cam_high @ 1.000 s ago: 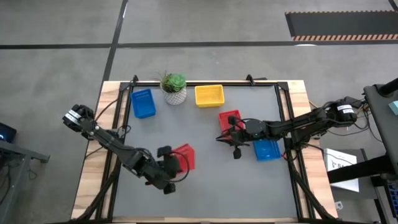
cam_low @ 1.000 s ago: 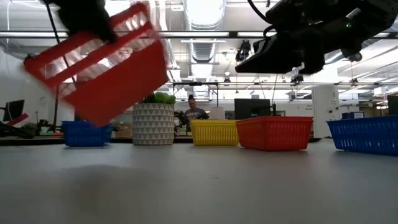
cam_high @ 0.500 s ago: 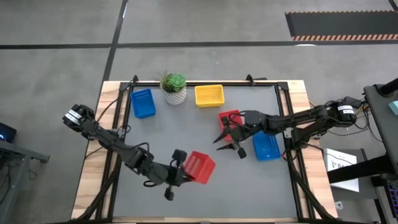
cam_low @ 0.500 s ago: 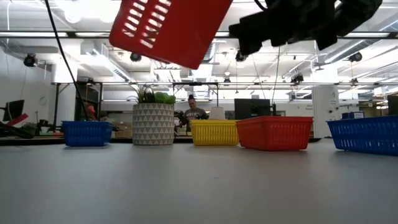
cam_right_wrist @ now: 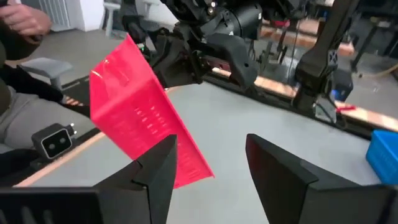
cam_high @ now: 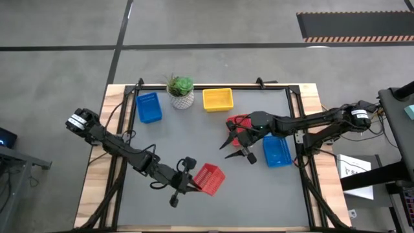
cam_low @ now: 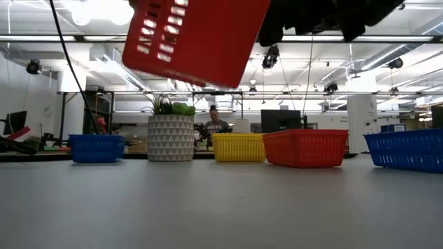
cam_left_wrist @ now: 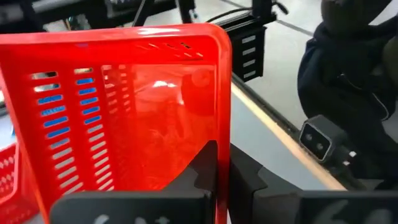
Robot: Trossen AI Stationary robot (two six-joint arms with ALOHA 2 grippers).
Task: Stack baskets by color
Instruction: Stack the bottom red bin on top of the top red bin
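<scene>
Grey tabletop (cam_high: 194,142) w/ a black rail frame and wood strips along both side edges; its middle and near half lie bare, giving wide room there. Things sit mostly along the far edge: blue basket (cam_high: 149,107) near the far-left corner, potted plant (cam_high: 181,91) just beside it, yellow basket (cam_high: 217,99) at mid far edge. Toward the right edge: red basket on the table (cam_high: 238,124), partly under the right arm, and a second blue basket (cam_high: 278,151) just beside it, close to the right rail. Left arm reaches in from the left edge, stretched low and diagonal toward the near middle; left gripper (cam_high: 185,182) is closed tight on the rim of a held red basket (cam_high: 208,178), lifted off the tabletop and tilted. In left wrist view the dark fingers (cam_left_wrist: 205,168) pinch the red wall from both sides, mesh slots clear. Low view shows that held basket high in the air, tipped, bottom facing the camera, w/ blue, plant, yellow, red, blue lined up behind. Right arm comes in from the right edge, elbow over the rail, wrist over the red basket on the table; right gripper (cam_high: 237,149) has fingers spread wide, holding nothing, pointing toward the table's middle and the held basket. Right wrist view: both fingers (cam_right_wrist: 158,168) apart, held red basket beyond them. A person shows in the room behind the table.
</scene>
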